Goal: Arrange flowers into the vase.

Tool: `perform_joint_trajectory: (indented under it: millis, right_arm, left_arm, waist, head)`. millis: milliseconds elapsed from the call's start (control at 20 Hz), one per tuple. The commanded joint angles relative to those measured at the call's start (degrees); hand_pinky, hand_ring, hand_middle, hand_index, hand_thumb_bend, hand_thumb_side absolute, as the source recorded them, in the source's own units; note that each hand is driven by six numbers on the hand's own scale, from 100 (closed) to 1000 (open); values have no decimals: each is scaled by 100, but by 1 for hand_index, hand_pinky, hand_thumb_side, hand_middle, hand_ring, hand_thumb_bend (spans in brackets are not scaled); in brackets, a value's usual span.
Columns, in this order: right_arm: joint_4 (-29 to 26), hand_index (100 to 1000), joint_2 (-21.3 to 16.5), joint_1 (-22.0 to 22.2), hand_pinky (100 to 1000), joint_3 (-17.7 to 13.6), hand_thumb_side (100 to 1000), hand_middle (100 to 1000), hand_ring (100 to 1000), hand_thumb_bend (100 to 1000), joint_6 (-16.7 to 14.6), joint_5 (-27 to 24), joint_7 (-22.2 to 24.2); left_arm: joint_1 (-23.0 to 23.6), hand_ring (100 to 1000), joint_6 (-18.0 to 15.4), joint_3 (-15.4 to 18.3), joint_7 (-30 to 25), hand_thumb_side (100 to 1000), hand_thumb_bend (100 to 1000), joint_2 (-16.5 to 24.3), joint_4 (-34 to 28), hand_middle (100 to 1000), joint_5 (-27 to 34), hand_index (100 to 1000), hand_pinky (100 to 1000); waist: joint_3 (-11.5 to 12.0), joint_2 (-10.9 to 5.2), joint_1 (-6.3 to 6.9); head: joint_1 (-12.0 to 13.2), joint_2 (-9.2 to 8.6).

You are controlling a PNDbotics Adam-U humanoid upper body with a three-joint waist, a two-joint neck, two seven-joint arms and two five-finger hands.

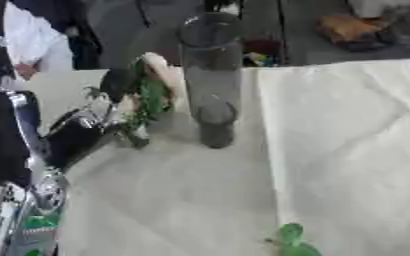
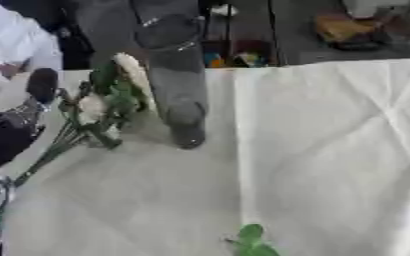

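Note:
A tall clear glass vase (image 1: 210, 75) stands upright on the white cloth, left of the middle. Just left of it is a bunch of flowers (image 2: 112, 100) with pale blooms and green leaves, tilted, its heads close to the vase's side and below its rim. The thin stems (image 2: 55, 150) run down to the lower left. My left hand (image 1: 77, 132), black with silver joints, comes in from the left and is curled round the stems, one dark finger (image 1: 117, 84) raised beside the blooms. My right hand shows in neither view.
A loose green sprig (image 1: 292, 244) lies at the cloth's near edge. The white cloth (image 1: 348, 150) stretches out right of the vase. Beyond the table's far edge are dark clutter and an orange-brown object (image 1: 348, 27). A person's white sleeve (image 1: 29, 35) is at the upper left.

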Motion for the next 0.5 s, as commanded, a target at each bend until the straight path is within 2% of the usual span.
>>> perform_joint_trajectory:
  millis: [50, 500]
  right_arm:
    - [-101, 817, -77, -74, 653, 7, 1000, 687, 769, 100, -7, -17, -31]
    - [-101, 820, -77, -55, 653, -8, 1000, 685, 769, 100, 4, -9, -49]
  left_arm:
    - [-18, 893, -80, 3, 138, 1000, 738, 126, -74, 892, 250, 966, 763]
    - [41, 922, -274, 151, 205, 1000, 764, 276, -74, 904, 925, 967, 792]
  waist:
    - [1, -84, -28]
    - [3, -51, -32]
  head:
    - [5, 42]
    - [119, -63]
